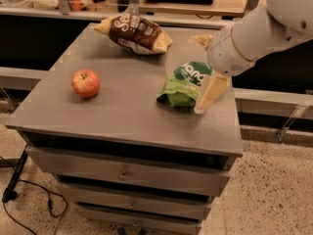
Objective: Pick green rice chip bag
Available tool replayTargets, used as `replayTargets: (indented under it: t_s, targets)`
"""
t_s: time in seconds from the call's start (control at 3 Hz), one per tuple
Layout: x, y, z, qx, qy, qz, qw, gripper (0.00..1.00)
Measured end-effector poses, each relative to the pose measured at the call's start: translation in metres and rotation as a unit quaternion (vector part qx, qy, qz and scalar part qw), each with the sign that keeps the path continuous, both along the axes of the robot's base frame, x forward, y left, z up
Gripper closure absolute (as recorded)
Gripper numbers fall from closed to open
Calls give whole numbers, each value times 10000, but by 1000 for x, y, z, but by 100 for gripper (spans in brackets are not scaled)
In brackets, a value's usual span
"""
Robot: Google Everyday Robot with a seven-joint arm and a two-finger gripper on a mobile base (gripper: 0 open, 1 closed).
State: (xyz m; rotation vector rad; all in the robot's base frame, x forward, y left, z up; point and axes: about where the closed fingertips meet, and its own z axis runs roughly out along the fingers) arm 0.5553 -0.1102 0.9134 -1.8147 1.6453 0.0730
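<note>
The green rice chip bag (183, 84) lies on the right half of the grey cabinet top (122, 106). It is crinkly bright green with a dark green circle and white lettering. My gripper (206, 66) hangs over the bag's right edge, on a white arm that comes in from the upper right. It is open. One cream finger (212, 93) points down at the bag's near right side, and the other fingertip (201, 40) shows behind the bag. The arm's wrist hides the bag's far right corner.
A red apple (86, 82) sits on the left of the cabinet top. A brown-and-yellow snack bag (136, 34) lies at the back. The cabinet has drawers below, and its right edge is close to the green bag. Shelving stands behind. A cable lies on the floor at lower left.
</note>
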Motion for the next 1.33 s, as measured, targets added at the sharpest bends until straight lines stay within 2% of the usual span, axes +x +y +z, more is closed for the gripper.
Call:
replayTargets:
  t_s: [0.33,0.67,1.0,1.33]
  targets:
    - [14,-3,-15,-90,23,42,9999,0]
    - [20,-12,-37,-226,149,53,9996,0]
    - [29,-16,-51,-253,266,36,9993,18]
    - [33,-13,-57,-282,303,107,9991,41]
